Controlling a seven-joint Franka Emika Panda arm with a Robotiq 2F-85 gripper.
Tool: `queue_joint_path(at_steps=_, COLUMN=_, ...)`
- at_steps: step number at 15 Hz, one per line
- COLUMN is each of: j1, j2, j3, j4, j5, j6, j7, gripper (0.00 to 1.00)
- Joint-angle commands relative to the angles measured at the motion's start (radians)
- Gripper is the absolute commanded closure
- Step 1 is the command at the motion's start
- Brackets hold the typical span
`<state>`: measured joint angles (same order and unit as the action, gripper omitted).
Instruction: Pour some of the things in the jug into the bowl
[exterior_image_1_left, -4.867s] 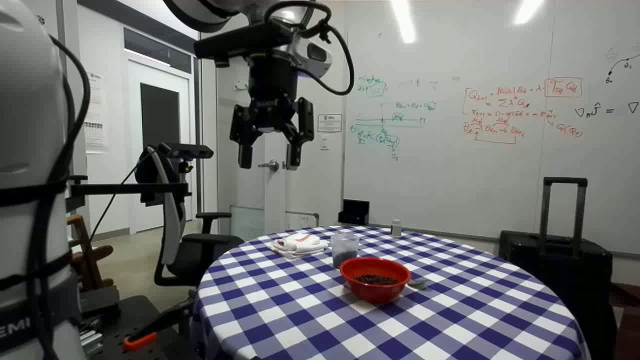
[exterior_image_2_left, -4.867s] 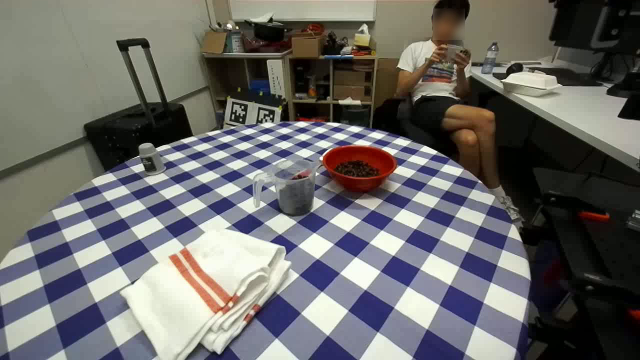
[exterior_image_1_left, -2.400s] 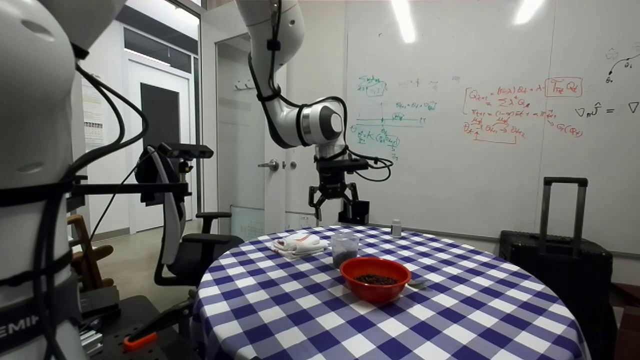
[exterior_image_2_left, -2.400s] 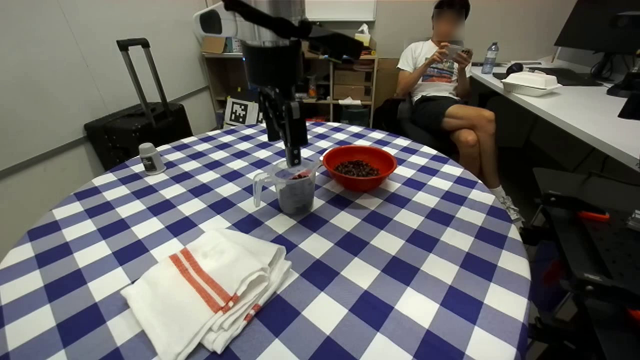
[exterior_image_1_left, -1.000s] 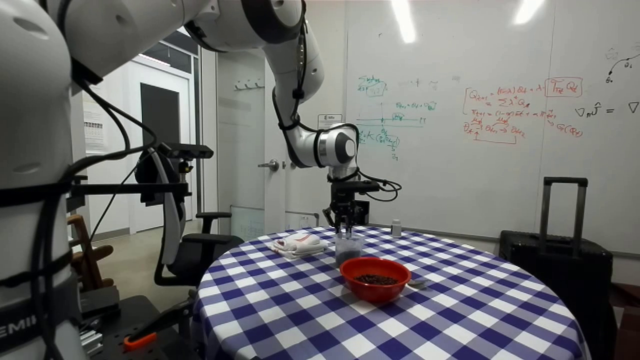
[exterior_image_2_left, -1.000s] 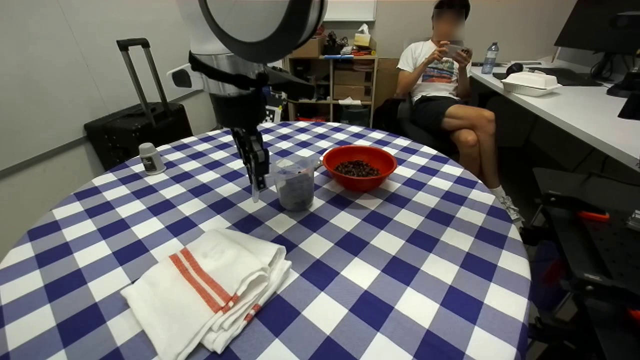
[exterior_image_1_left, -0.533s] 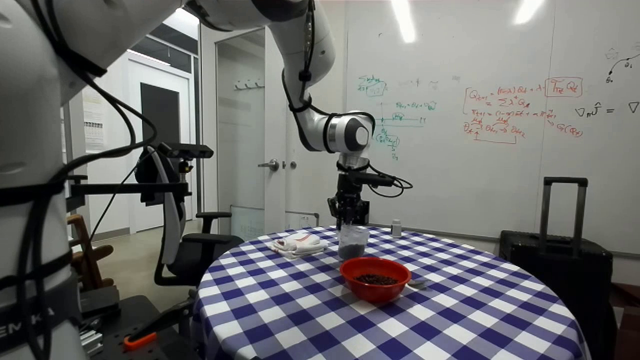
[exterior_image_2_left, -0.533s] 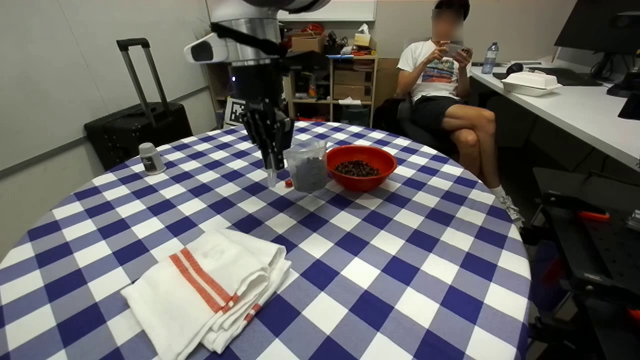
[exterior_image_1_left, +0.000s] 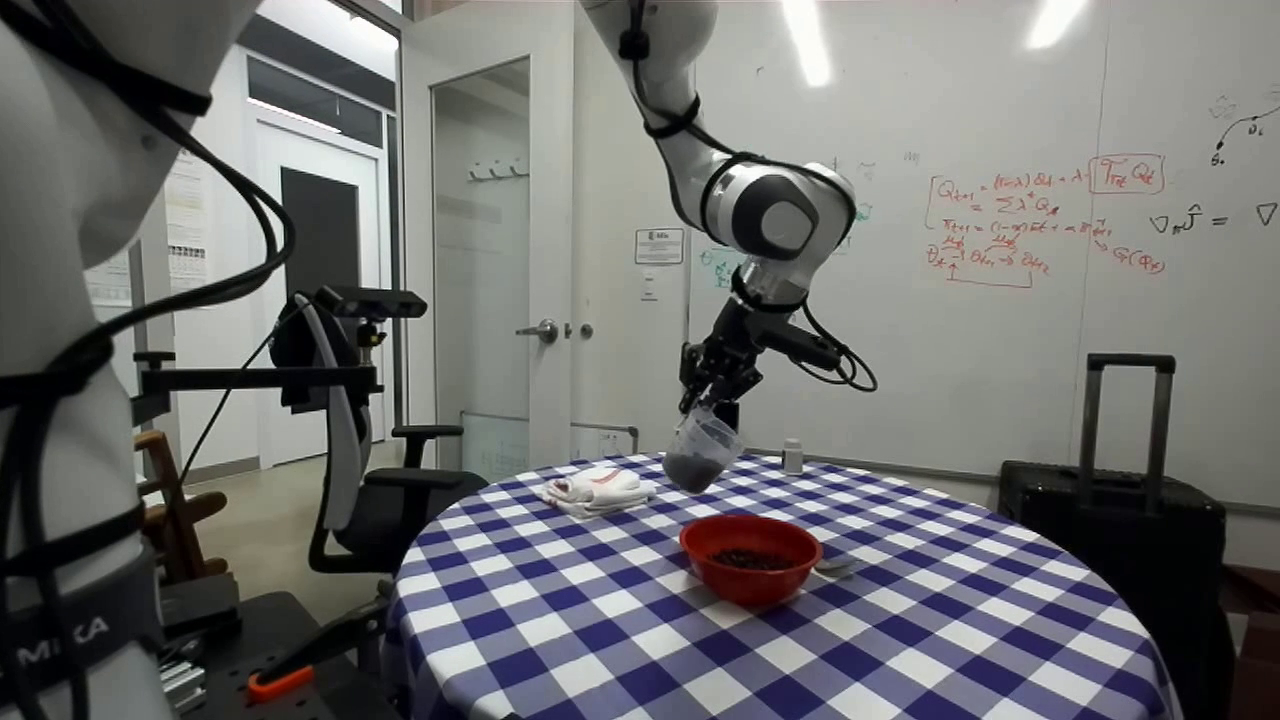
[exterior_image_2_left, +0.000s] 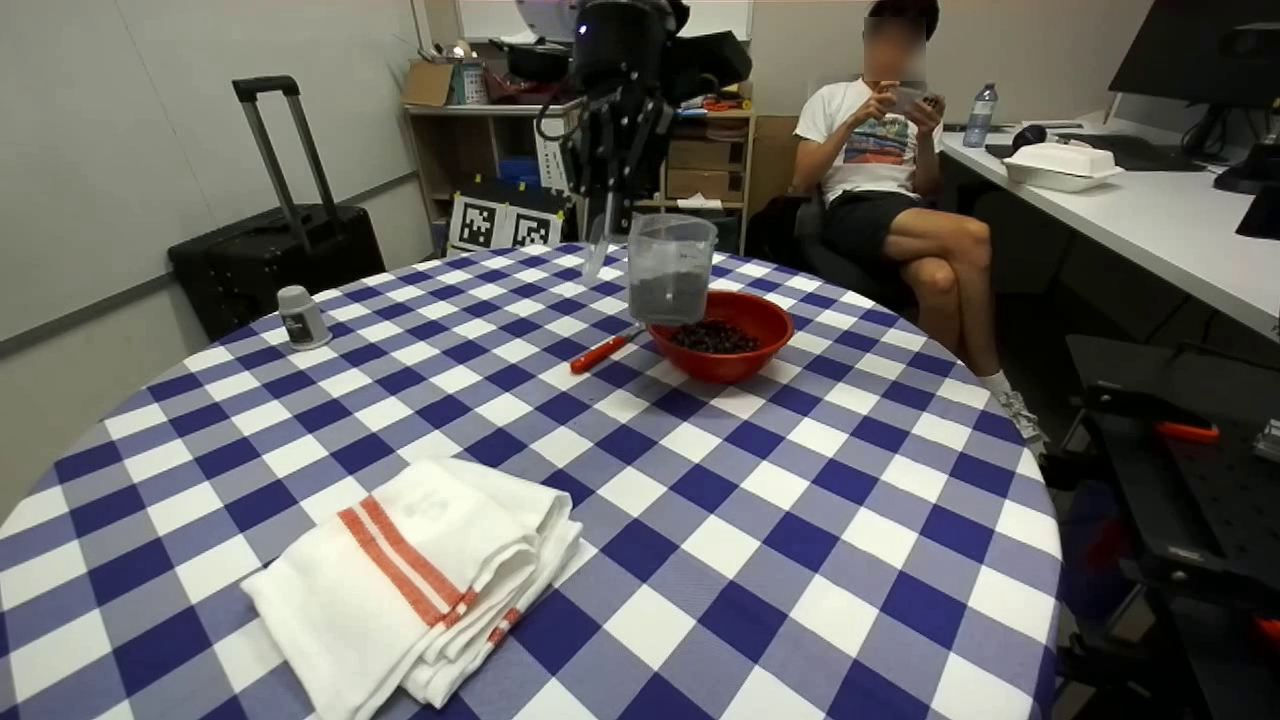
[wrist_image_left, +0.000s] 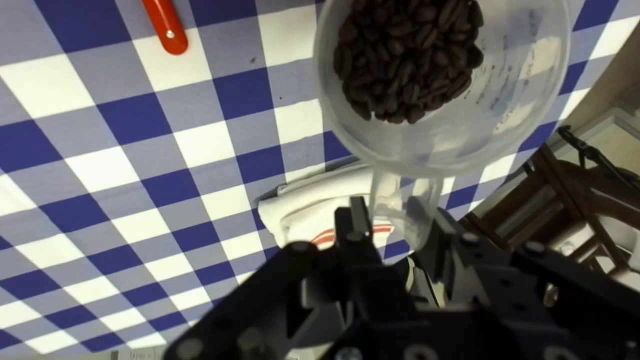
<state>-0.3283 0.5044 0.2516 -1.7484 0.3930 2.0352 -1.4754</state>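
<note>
The pale translucent jug (exterior_image_1_left: 702, 455) hangs above the table, tilted, with dark beans inside; it shows as well in an exterior view (exterior_image_2_left: 670, 275). My gripper (wrist_image_left: 400, 215) is shut on its handle (wrist_image_left: 425, 200), one finger on each side, in the wrist view. Within the jug (wrist_image_left: 520, 100) the beans (wrist_image_left: 407, 60) lie gathered towards one side. The red bowl (exterior_image_1_left: 735, 580) stands upright on the table and holds dark beans too. In an exterior view the jug's lower part overlaps the left rim of the bowl (exterior_image_2_left: 725, 370). No bowl shows in the wrist view.
A red-handled utensil (exterior_image_2_left: 600, 355) lies against the bowl, its metal end (exterior_image_1_left: 835, 567) on the far side. A folded white towel (exterior_image_2_left: 410, 580) and a small grey-capped bottle (exterior_image_2_left: 303, 320) rest on the checked tablecloth (exterior_image_2_left: 830, 560). Beyond the table sits a person (exterior_image_2_left: 870, 140).
From above, my open gripper came down to the jug's handle and shut on it. The jug has risen off the table and tilted, uncovering the utensil's red handle.
</note>
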Motion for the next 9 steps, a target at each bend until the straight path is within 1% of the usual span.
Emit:
queue_joint_path(at_steps=1, j1=-0.068, j2=-0.06, j3=-0.044, j4=-0.056, j5=0.213, j6=-0.104, j7=-0.157, gripper=0.93)
queue_joint_path(at_steps=5, j1=-0.095, j2=-0.027, j3=-0.124, j4=-0.034, j5=0.378, j6=-0.285, j7=-0.304, gripper=0.93)
queue_joint_path(at_steps=9, j1=-0.098, j2=0.04, j3=-0.195, j4=0.001, j5=0.5, j6=-0.461, j7=-0.429, gripper=0.93)
